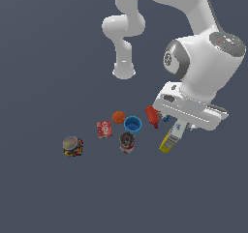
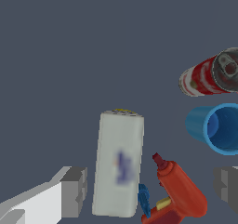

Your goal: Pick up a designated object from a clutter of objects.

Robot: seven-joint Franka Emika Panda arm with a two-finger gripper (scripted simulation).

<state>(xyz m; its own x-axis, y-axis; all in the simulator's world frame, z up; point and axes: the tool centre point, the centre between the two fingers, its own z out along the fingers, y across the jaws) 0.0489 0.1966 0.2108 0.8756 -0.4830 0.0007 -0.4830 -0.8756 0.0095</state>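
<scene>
Below our spread gripper (image 2: 151, 190), the carton (image 2: 119, 165) stands between the fingers (image 2: 73, 190), untouched. We see the red toy (image 2: 179, 193) just beside it, the blue cup (image 2: 214, 128) near.

Flat, even light, no cast shadows; textures perhaps slightly blurred

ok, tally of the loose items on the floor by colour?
Red: 3 — flat box, toy, red-and-white tin
Orange: 1 — ball
Blue: 1 — cup
Yellow and white: 1 — carton
Multicolour: 1 — container
Total: 7, not counting a small blue thing beside the toy.
</scene>
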